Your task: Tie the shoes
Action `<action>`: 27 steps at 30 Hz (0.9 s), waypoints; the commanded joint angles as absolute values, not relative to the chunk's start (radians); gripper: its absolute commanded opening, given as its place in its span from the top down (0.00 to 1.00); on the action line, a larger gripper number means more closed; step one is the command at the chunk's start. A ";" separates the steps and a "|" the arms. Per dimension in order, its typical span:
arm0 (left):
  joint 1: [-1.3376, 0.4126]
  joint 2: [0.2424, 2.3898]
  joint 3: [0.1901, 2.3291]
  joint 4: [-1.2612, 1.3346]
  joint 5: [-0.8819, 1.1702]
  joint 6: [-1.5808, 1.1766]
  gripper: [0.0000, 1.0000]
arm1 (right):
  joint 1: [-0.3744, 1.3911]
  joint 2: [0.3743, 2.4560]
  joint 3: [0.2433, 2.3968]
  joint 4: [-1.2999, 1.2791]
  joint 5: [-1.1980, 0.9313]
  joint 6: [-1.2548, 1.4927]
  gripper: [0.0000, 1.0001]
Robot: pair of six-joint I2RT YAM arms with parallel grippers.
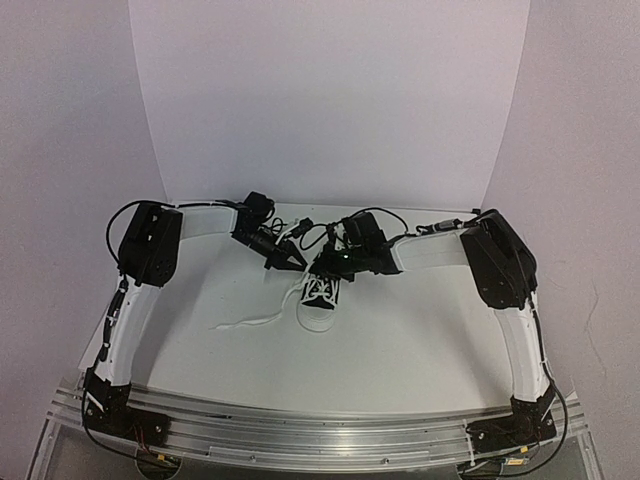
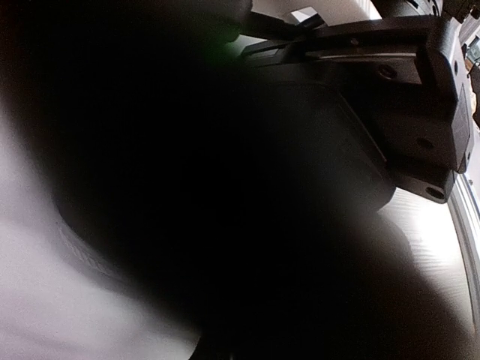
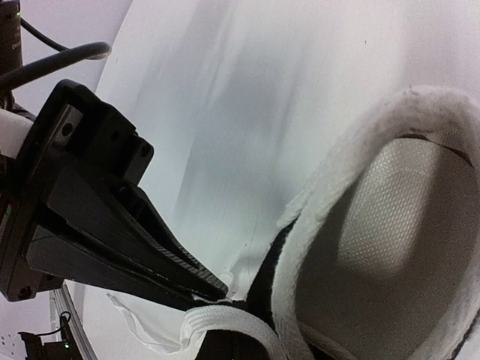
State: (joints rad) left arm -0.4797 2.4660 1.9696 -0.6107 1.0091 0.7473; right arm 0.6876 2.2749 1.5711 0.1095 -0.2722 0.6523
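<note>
The shoe [image 1: 320, 298] is a small black sneaker in mid-table, its white toe cap [image 1: 318, 320] pointing toward the arm bases. One long white lace [image 1: 245, 322] trails left over the table. My left gripper [image 1: 298, 262] reaches in from the left to the shoe's back. In the right wrist view the left gripper [image 3: 217, 287] is shut, its tips pinching a white lace [image 3: 225, 322] beside the white-lined collar [image 3: 375, 210]. My right gripper [image 1: 332, 268] hovers over the shoe's heel, and its own fingers do not show. The left wrist view is mostly black, showing the right gripper's body [image 2: 405, 90] and parts of the white table and metal rail.
A curved white backdrop [image 1: 330, 100] closes off the rear and sides of the table. An aluminium rail [image 1: 320, 432] runs along the near edge between the arm bases. Black cables [image 1: 320, 232] loop behind the shoe, between the two wrists.
</note>
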 commanded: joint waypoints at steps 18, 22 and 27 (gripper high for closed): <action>-0.502 2.343 1.913 -0.515 0.841 0.608 1.00 | 0.795 1.915 1.333 0.017 -0.300 0.102 0.35; -0.502 2.349 1.924 -0.509 0.843 0.591 1.00 | 0.900 1.993 1.426 0.000 -0.397 -0.226 0.31; -0.502 2.362 1.930 -0.518 0.847 0.583 1.00 | 0.969 2.252 1.756 -0.172 -0.484 -0.364 0.30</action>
